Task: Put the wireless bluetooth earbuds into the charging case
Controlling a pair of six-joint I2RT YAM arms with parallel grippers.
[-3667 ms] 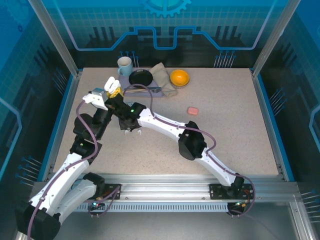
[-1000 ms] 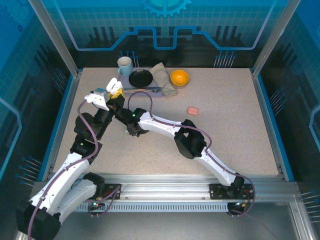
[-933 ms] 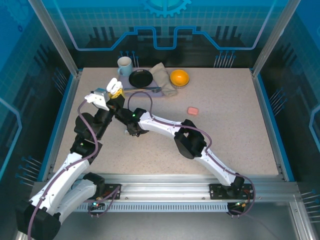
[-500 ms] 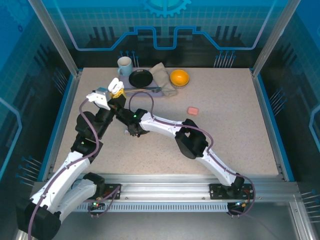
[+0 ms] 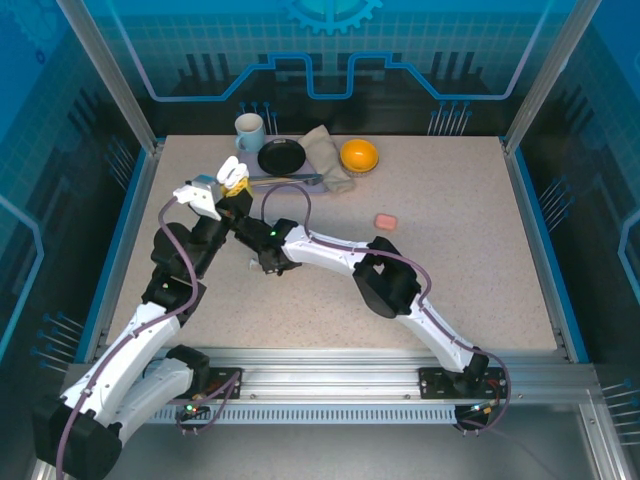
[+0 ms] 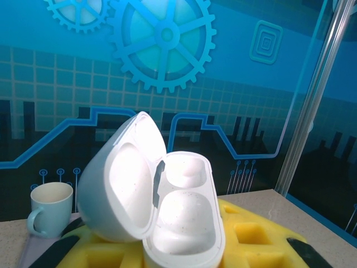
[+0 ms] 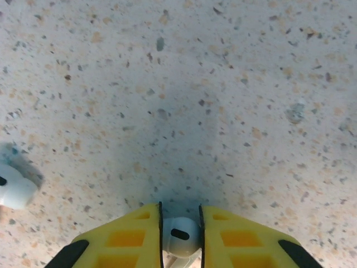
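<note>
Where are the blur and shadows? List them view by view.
Right wrist: the pinched earbud is crisp, the second earbud at the left edge smeared; a soft grey shadow falls on the table. Left wrist: the open case is sharp, the mug slightly soft. Top external: even light.

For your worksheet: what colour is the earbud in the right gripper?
The earbud is white; best in the right wrist view.

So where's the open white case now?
The white case is at the table's far left in the top view, clamped in the left gripper, just short of the mug.
</note>
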